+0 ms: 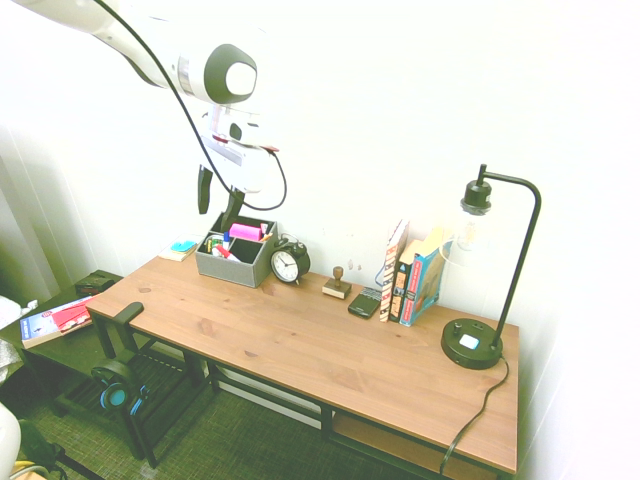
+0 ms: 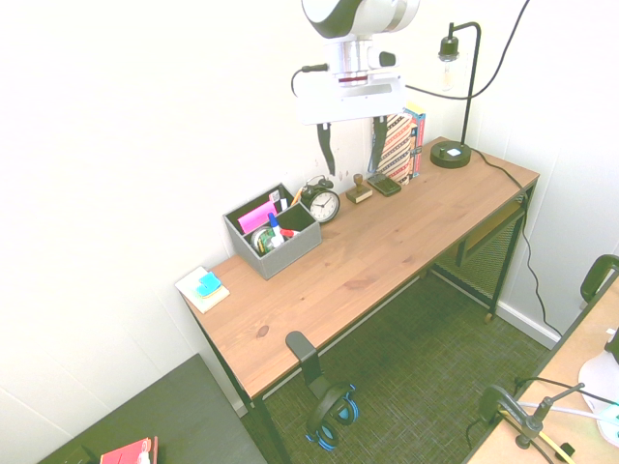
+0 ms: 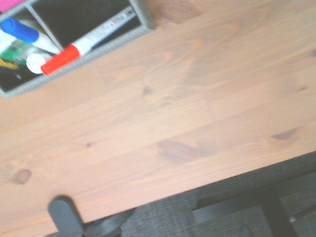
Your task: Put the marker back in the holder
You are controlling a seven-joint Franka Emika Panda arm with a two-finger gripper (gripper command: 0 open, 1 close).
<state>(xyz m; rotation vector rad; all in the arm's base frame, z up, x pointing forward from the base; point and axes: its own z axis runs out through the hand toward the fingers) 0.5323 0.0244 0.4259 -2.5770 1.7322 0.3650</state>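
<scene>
The end effector [image 2: 352, 147] hangs empty above the counter [image 2: 387, 251], its two dark fingers [image 2: 327, 150] spread apart and pointing down. The marker [image 3: 81, 48] lies slanted inside the holder [image 2: 285, 253], red cap leaning on the grey rim, at about 8 o'clock from the end effector in the second exterior view. A pink block [image 2: 255, 217] and a blue-capped pen [image 3: 19, 29] share the holder. The black alarm clock [image 2: 324, 203] stands just beside the holder, at its 2 o'clock.
</scene>
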